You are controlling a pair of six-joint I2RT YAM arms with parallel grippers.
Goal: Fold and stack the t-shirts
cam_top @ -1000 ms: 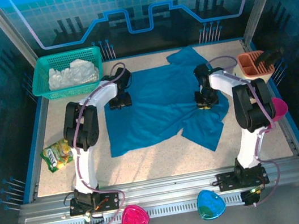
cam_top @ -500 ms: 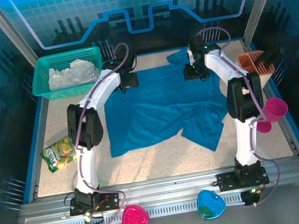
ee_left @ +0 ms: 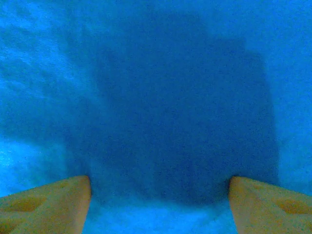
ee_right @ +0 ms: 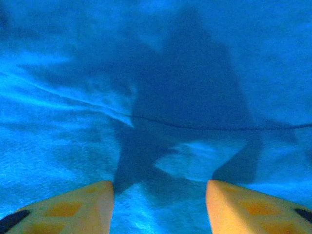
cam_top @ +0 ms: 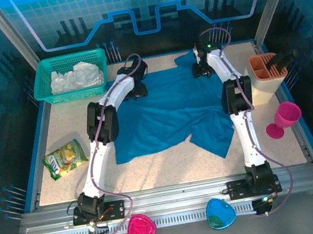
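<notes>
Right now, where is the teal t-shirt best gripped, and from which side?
Probably its far edge, pinched from above near each end: the teal t-shirt lies flat and spread out, with no raised lip to take from the side.

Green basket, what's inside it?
A crumpled white shirt lies inside the basket. It covers most of the bottom, so anything underneath is hidden.

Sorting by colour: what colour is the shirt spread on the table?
Teal-blue t-shirt, clearest from the top external view.
</notes>
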